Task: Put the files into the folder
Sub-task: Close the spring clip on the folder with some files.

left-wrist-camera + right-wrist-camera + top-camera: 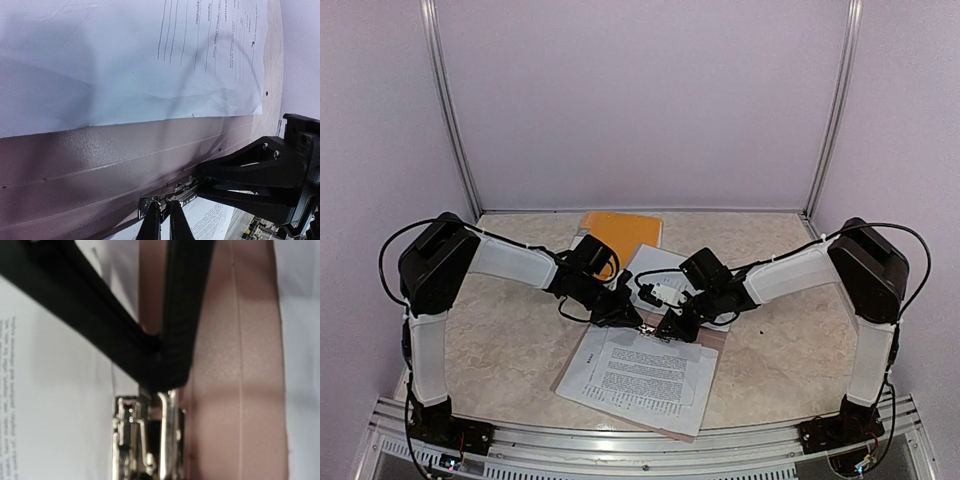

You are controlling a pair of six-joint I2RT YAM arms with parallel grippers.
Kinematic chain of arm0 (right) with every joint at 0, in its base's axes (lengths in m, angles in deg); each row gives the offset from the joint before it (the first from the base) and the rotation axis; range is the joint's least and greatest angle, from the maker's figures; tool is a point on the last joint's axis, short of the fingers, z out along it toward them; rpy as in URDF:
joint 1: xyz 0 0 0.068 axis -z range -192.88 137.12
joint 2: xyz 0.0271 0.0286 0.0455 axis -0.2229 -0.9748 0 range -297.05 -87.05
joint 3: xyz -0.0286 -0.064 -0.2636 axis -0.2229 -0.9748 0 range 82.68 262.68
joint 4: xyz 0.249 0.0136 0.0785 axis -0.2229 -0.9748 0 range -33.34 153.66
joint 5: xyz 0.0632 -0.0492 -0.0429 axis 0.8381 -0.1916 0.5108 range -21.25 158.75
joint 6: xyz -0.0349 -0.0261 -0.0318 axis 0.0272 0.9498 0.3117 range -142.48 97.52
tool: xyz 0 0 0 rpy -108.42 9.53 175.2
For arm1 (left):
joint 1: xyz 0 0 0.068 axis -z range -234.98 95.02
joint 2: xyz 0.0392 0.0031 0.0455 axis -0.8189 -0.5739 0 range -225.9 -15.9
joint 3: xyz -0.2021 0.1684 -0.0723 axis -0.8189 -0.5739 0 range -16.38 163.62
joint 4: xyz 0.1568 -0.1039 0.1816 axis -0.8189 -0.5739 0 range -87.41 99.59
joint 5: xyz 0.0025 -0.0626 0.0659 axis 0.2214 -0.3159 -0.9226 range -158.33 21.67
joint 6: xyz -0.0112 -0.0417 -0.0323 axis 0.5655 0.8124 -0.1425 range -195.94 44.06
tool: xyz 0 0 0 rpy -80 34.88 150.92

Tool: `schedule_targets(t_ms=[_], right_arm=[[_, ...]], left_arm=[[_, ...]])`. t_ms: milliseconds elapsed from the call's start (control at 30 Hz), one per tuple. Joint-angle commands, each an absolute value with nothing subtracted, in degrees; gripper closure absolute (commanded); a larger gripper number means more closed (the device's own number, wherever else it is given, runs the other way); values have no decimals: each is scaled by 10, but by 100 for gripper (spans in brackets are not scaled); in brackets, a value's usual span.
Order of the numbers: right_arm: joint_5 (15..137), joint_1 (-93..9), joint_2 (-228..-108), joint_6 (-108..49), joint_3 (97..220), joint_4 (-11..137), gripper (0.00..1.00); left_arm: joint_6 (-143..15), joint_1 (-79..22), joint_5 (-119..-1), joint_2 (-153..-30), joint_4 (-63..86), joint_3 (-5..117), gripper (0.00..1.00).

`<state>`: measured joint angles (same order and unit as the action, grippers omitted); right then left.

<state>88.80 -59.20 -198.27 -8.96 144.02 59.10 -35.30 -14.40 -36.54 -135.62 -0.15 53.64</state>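
Observation:
A taupe folder lies open near the table's front with a stack of white printed files on it. Both grippers meet at its metal clip on the far edge. My left gripper is shut, its tips against the clip's plate in the left wrist view. My right gripper is shut on the clip's upright lever, pinched at its tip. Another white printed sheet lies behind the folder, also in the left wrist view.
An orange folder lies at the back centre, partly under the loose sheet. The taupe cover's spine crosses the lower part of the left wrist view. White booth walls close the back and sides.

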Motion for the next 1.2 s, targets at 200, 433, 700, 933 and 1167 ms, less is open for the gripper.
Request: schedule_targets(t_ms=[200,433,700,933,1167], right_arm=[[903,-623,-2050,-68,1414,496,100],[900,-623,-2044,-67,1412,493,100],[900,-623,-2046,-69,1412,496,100],[897,-623,-2046,-69,1411,495,100],[890,-622,-2050,-73,1413,495,100]], left_arm=[[-374,-147,-585,-1410,-115,437,100],[-379,-133,-549,-1365,-113,457,100],[-387,-117,-532,-1341,-112,454,100],[-387,-105,-522,-1334,-112,441,100],[-372,-104,-478,-1326,-114,436,100]])
